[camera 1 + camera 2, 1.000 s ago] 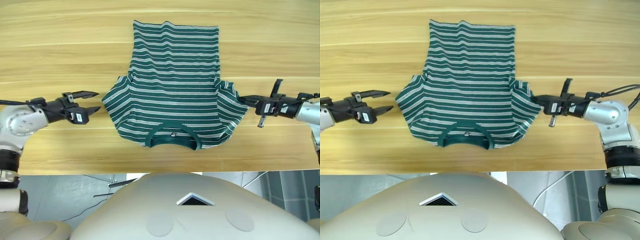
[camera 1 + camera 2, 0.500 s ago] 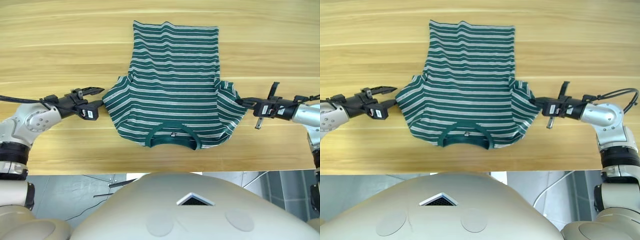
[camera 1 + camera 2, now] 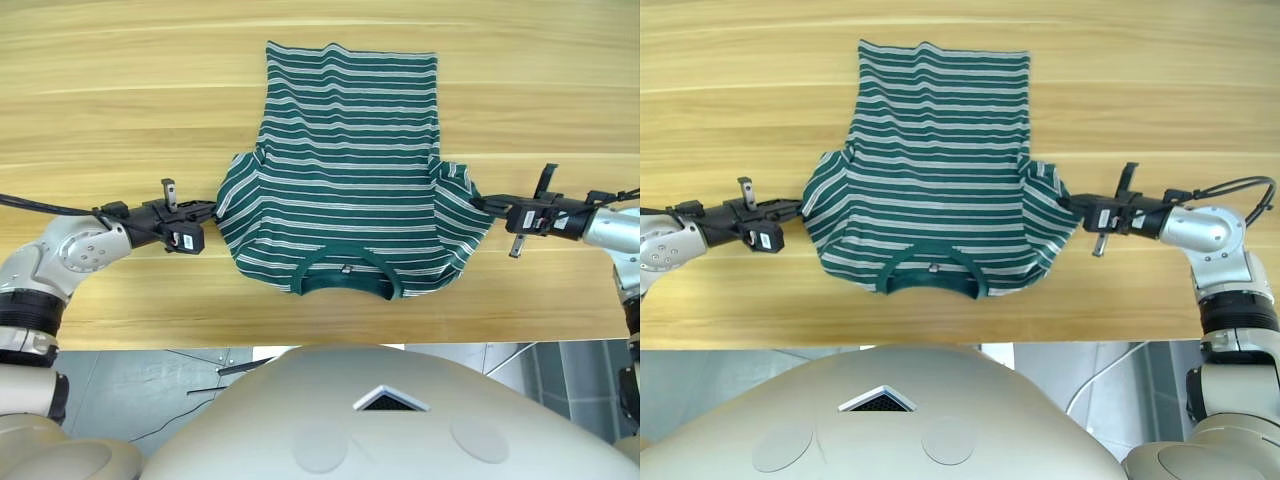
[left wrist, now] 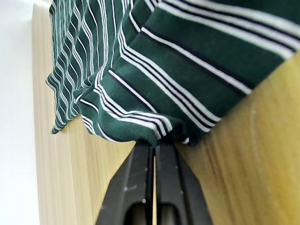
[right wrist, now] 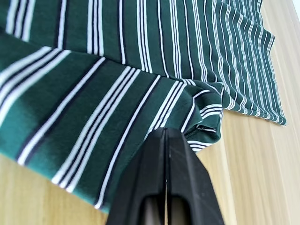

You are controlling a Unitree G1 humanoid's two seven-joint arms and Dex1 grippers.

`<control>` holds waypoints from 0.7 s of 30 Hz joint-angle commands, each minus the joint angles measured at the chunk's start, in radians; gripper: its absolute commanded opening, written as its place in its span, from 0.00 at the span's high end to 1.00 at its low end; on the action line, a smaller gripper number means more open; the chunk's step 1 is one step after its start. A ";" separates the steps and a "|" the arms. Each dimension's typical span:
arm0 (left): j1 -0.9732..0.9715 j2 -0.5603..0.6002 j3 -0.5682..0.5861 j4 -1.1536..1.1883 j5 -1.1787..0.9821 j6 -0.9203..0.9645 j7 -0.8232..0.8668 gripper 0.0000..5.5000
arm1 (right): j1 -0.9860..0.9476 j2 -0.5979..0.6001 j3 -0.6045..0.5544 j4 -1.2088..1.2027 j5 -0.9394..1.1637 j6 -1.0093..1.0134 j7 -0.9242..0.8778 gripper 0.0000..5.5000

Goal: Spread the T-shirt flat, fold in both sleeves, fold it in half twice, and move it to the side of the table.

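A green T-shirt (image 3: 345, 170) with white stripes lies on the wooden table (image 3: 110, 100), collar toward me and hem at the far side. Its sleeves are bunched at both sides. My left gripper (image 3: 208, 210) sits low at the left sleeve's edge, shut on the cloth; the left wrist view shows the left sleeve (image 4: 140, 126) pinched between the closed fingers (image 4: 140, 161). My right gripper (image 3: 482, 205) is shut above the right sleeve (image 5: 117, 117), whose hem sits under the closed fingers (image 5: 180, 154).
Bare wood stretches wide to the left and right of the shirt and beyond its hem. The table's front edge (image 3: 150, 340) runs just below the collar, with floor underneath.
My left gripper moved right to the left sleeve, dropped low and went from open to shut on its edge, nudging the sleeve inward. The right gripper stayed in place, shut above its sleeve.
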 commanded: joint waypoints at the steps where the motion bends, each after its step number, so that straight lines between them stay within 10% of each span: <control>1: -0.001 0.006 -0.018 0.027 0.031 0.012 -0.005 0.99 | -0.018 0.002 0.006 0.012 0.003 -0.009 0.004 1.00; 21: 0.035 0.076 0.045 -0.188 -0.173 -0.020 -0.106 0.99 | -0.020 0.014 0.031 0.005 0.003 -0.008 0.002 1.00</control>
